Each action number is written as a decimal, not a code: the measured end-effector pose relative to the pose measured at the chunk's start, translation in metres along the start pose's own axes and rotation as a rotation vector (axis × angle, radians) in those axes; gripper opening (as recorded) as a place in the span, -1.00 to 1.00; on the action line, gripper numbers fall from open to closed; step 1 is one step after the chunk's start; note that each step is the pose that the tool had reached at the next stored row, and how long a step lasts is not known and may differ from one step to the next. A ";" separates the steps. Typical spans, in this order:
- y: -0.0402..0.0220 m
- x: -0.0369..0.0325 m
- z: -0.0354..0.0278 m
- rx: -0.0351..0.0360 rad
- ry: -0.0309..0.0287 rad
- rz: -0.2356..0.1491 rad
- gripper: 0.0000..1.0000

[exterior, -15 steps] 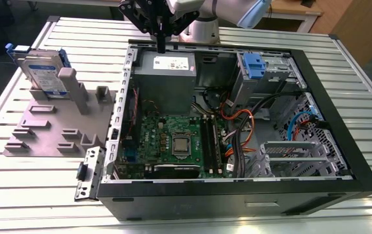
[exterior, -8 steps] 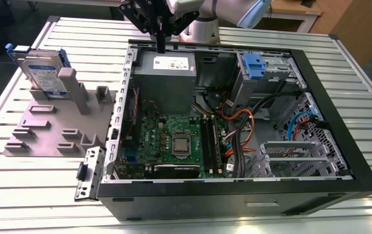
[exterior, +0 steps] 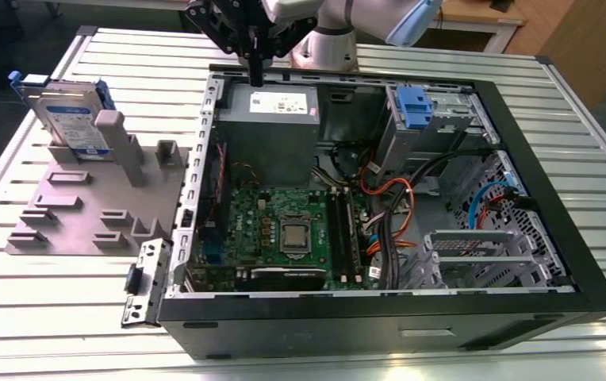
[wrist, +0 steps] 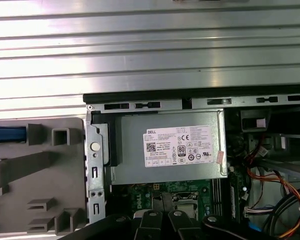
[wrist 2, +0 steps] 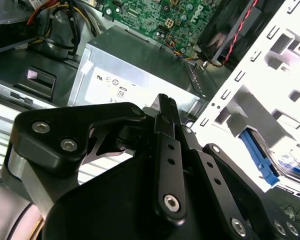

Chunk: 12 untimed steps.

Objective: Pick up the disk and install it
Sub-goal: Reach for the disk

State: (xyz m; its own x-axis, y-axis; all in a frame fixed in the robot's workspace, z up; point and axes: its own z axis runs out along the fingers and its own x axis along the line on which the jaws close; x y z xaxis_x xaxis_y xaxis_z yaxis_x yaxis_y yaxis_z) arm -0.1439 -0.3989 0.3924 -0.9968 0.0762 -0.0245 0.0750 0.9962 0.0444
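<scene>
Standing in blocky grey rack (exterior: 81, 214): flat silver disk (exterior: 70, 119) w/ blue bracket (exterior: 18, 78).

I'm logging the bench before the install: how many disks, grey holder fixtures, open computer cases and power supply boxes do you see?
disk: 1
grey holder fixture: 1
open computer case: 1
power supply box: 1
Total: 4
</scene>
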 end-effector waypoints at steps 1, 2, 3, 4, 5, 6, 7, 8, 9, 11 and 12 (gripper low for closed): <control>-0.0001 0.0003 0.0000 0.0000 0.0000 0.000 -0.79; -0.0001 0.0005 0.0000 0.0001 0.0001 0.000 -0.79; -0.0001 0.0006 0.0000 0.0000 0.0000 0.000 -0.79; -0.0002 0.0019 0.0001 0.0000 0.0000 0.000 -0.79; -0.0003 0.0026 0.0001 0.0000 0.0001 0.000 -0.79; -0.0003 0.0026 0.0000 0.0000 0.0000 0.000 -0.79; -0.0003 0.0026 0.0001 0.0000 0.0000 0.000 -0.79; -0.0003 0.0026 0.0001 0.0000 0.0000 0.000 -0.79; -0.0003 0.0026 0.0001 0.0000 0.0000 0.000 -0.79; -0.0003 0.0027 0.0000 0.0000 0.0001 0.000 -0.79; -0.0003 0.0027 0.0001 0.0000 0.0000 0.000 -0.79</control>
State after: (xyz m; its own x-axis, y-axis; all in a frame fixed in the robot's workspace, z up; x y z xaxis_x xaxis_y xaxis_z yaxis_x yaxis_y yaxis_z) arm -0.1466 -0.3989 0.3922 -0.9968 0.0762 -0.0245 0.0751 0.9962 0.0444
